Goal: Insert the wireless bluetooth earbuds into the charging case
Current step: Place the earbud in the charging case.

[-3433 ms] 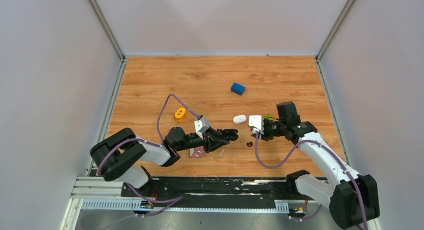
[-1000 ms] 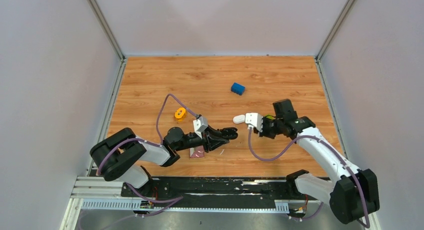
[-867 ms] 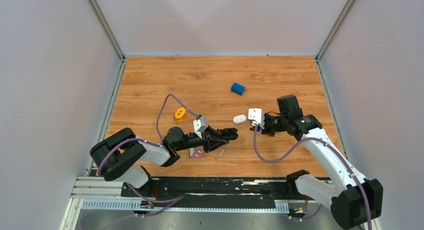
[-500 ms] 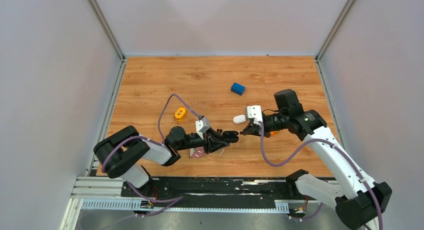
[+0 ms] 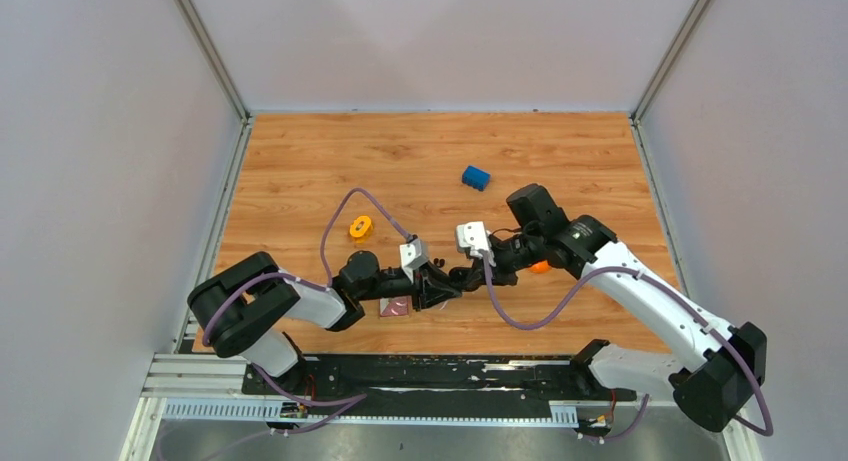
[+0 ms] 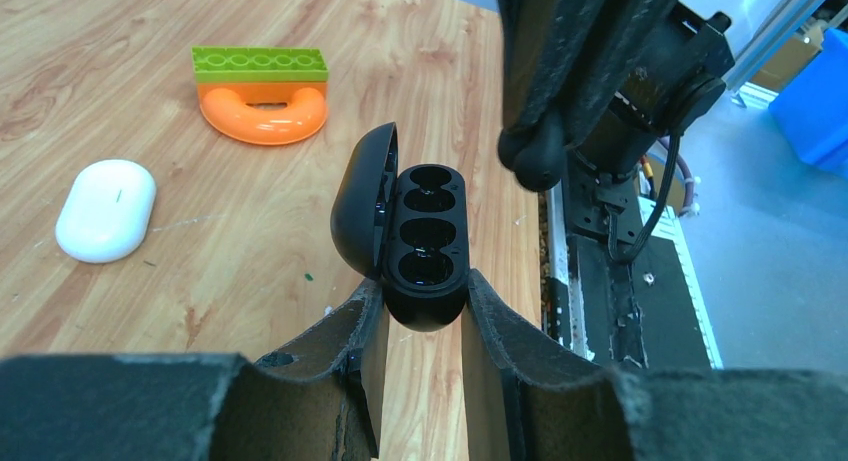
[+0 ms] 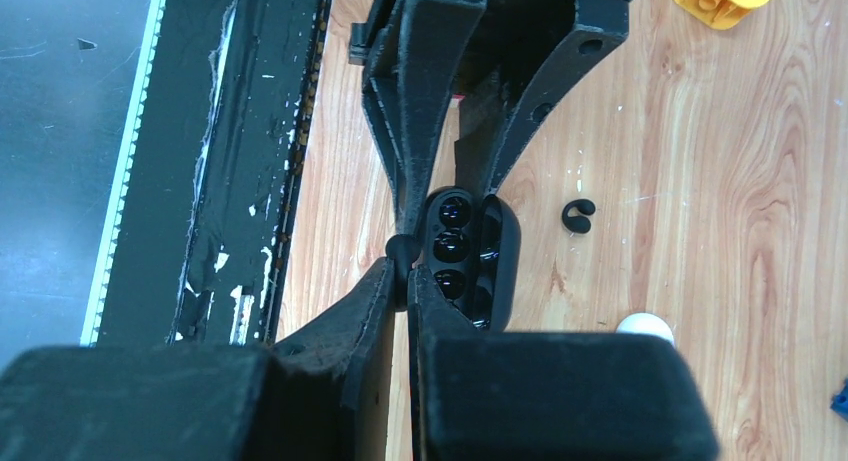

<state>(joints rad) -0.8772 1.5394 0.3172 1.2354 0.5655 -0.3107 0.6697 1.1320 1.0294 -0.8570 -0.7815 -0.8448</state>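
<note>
My left gripper (image 6: 424, 299) is shut on the lower end of a black charging case (image 6: 425, 231). The case's lid stands open to the left and its dark wells face up. It also shows in the right wrist view (image 7: 462, 243) and the top view (image 5: 458, 278). My right gripper (image 7: 404, 273) is shut on one small black earbud (image 7: 402, 249), held just beside the case's rim. That earbud hangs above the case in the left wrist view (image 6: 540, 157). In the top view both grippers meet near the table's front middle, the left gripper (image 5: 448, 281) and the right gripper (image 5: 474, 275). A small black C-shaped piece (image 7: 577, 214) lies on the wood past the case.
A white pill-shaped oval (image 6: 105, 209) lies on the table left of the case. An orange ring under a green brick (image 6: 262, 109) sits behind it. A yellow-orange ring (image 5: 360, 225), a blue block (image 5: 476, 177) and a maroon piece (image 5: 395, 305) are on the table. The black front rail (image 7: 250, 181) is close.
My right arm has swung left and forward from beside the white oval to the left gripper's open case, carrying the earbud. The left gripper has barely moved.
</note>
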